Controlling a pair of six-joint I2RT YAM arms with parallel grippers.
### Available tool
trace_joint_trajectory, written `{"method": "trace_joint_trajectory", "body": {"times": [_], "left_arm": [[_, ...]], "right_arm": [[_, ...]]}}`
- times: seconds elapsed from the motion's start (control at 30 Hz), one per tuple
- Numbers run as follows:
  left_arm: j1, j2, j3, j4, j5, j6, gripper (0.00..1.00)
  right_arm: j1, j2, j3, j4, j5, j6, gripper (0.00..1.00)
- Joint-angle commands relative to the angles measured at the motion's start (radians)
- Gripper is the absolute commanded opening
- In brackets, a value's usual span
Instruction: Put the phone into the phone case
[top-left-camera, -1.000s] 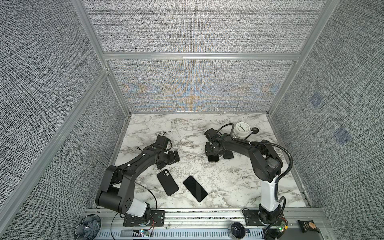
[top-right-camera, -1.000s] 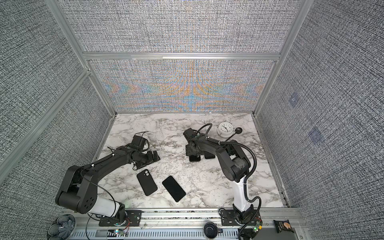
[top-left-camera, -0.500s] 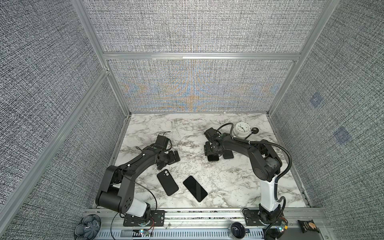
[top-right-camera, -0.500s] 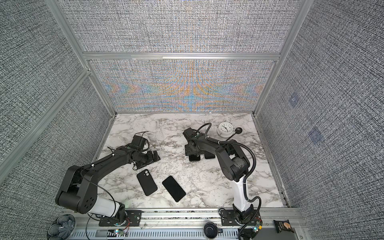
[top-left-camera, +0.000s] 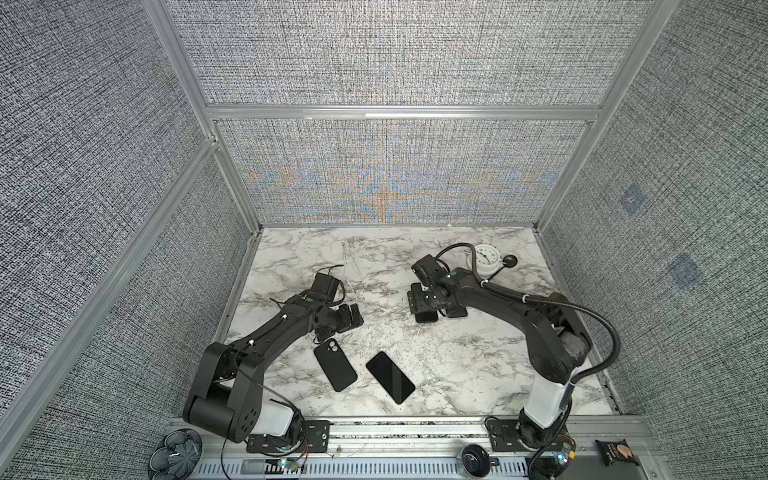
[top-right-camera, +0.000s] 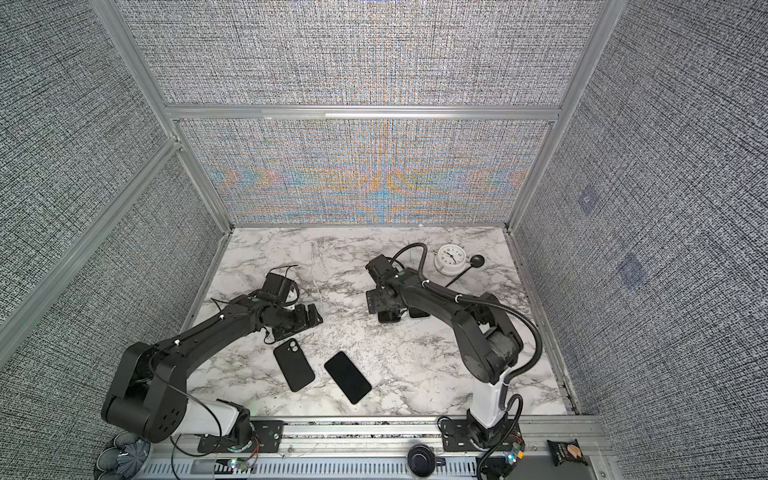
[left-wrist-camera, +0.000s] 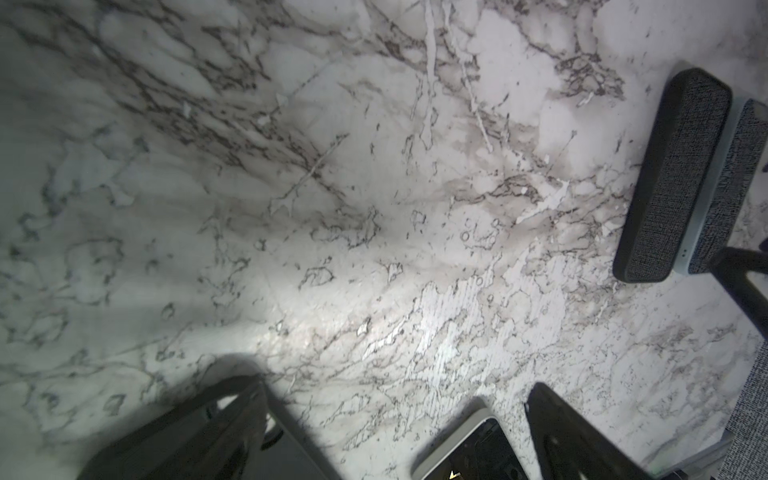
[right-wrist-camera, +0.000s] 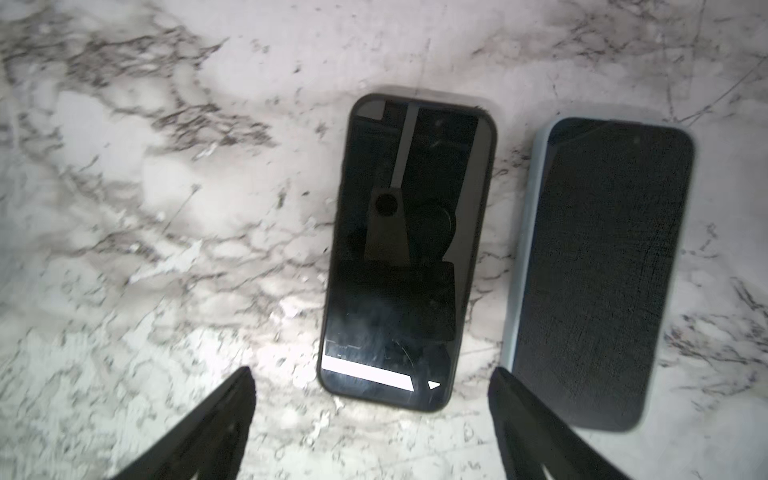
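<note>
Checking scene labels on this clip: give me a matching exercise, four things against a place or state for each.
Things:
1 clock
2 left gripper
3 right gripper
4 case

Places or states:
A open, above a dark phone
B flat, near the front edge of the table
C white, at the far right
D open, over the table's left half

Pairs: 1-C, 2-D, 3-A, 4-B
</note>
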Motion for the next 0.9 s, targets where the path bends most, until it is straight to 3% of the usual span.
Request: {"method": "trace_joint_trajectory", "body": {"times": [0.0, 0.23, 0.43, 0.87], "left_arm": [[-0.012, -0.038, -0.020, -0.063, 0.010, -0.030, 0.98], [-0.034, -0.111, -0.078, -0.077, 0.011, -0.069, 0.98], [-0.037, -0.119, -0.105, -0.078, 0.026, -0.080, 0.98], [-0.036, -0.078, -0.112, -0.036, 0.028, -0.081, 0.98]], "right_arm": [[0.060, -0.084, -0.076, -0.013, -0.015, -0.045, 0.90], [0.271, -0.233, -0.237, 0.025, -0.029, -0.028, 0.90], [0.450, -0.190, -0.245, 0.031, -0.005, -0.024, 0.90], [0.577, -0.030, -0.189, 0.023, -0.002, 0.003, 0.91]]}}
